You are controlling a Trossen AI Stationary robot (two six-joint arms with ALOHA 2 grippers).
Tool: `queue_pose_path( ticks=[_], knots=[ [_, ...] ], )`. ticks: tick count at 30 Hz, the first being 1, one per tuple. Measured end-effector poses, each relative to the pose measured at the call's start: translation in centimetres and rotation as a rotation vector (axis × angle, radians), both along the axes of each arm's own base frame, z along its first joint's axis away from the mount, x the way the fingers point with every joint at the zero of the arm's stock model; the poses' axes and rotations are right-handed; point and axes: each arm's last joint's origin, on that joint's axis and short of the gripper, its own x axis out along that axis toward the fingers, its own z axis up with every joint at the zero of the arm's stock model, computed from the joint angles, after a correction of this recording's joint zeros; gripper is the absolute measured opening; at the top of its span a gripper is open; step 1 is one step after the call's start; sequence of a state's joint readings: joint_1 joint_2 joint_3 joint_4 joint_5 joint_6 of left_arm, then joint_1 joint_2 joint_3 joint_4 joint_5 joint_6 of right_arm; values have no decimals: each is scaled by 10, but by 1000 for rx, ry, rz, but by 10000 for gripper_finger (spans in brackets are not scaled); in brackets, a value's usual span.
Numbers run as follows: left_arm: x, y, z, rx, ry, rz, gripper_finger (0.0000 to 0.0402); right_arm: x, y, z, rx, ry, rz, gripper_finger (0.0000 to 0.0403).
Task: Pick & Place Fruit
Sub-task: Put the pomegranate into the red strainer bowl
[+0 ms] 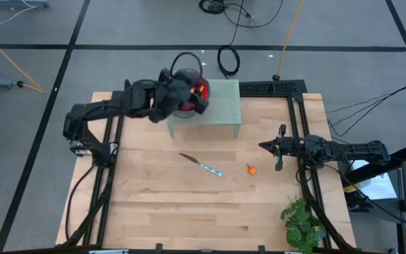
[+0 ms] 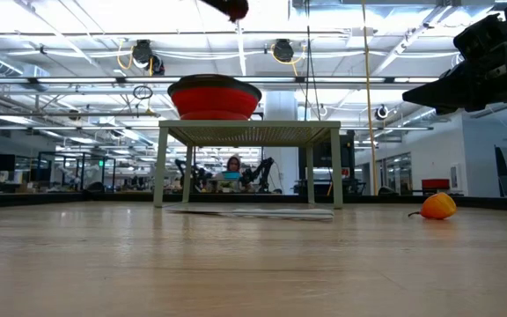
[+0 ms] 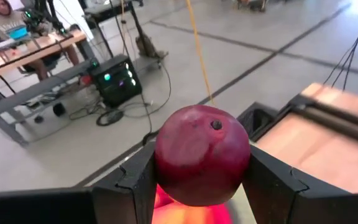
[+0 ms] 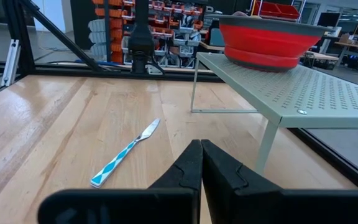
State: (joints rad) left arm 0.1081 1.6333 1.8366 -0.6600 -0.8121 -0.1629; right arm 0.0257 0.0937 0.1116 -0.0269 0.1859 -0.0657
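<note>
- Left gripper [image 3: 201,186]: clamped on a dark red fruit [image 3: 202,154], held above the red bowl [image 2: 214,97] on the pale green stand [image 1: 224,106].
- Right gripper [image 4: 201,163]: fingers together, empty, waiting near the orange fruit [image 1: 251,169] on the table [image 1: 161,204].
- Risk: round fruit released off-centre could bounce out of the bowl.

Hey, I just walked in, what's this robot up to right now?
The left gripper is shut on a dark red round fruit and holds it above the red bowl, which sits on a pale green perforated stand at the back of the table. One small orange fruit lies on the wood near a knife. The right gripper waits at the right side, jaws shut and empty, beside a leafy plant.
</note>
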Motion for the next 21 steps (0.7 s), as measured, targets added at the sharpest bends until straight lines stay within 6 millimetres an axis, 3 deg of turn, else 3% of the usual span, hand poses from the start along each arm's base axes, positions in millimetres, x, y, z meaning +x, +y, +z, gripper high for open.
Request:
queue_pose_path(
  ticks=[13, 21],
  knots=[
    [-23, 76, -12, -170, 63, 11, 191, 0, 0, 0, -2, 0, 0, 0],
    [-35, 104, -18, -271, 51, 28, 191, 0, 0, 0, -2, 0, -1, 0]
  ],
)
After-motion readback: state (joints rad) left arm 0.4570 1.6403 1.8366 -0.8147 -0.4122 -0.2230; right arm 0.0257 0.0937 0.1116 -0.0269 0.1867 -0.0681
